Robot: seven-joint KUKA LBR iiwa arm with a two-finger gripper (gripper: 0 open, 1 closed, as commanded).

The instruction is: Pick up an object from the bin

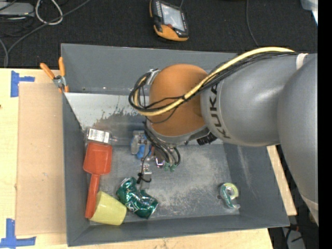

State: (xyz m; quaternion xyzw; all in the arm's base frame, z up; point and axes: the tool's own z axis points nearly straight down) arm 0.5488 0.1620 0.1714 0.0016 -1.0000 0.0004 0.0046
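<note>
While my gripper [147, 171] hangs low over the floor of the grey metal bin [104, 71], a little left of its middle, I cannot tell whether it is open or closed. My orange wrist cover [174, 95] and the looped arm cables [139, 96] hide most of it from above.

Just below its tip, toward the near wall, lies a crumpled green wrapper [136, 198], the thing closest to me. Whether I touch it I cannot say. Close beside my gripper, on the far-left side, sits a small blue object [137, 142], too hidden to name.

Further left, a yellow cup [109, 210] lies on its side in the near-left corner, right against the wrapper. A red-orange plastic scoop [97, 162] lies along the left wall, its handle running down to the cup. Past the scoop's head rests a small clear bottle [98, 135] with a white label. Well apart from all of these, toward the near-right corner, a small white-and-green ring-shaped piece [229, 193] lies alone.

My bin's floor is dull grey metal, speckled with pale scuffs that gather thickest below the far wall and across the middle, and the walls slope outward. Beyond the far rim is a black surface strewn with loose cords [52, 9], and an orange-and-black handheld device [168, 18] lies there.
</note>
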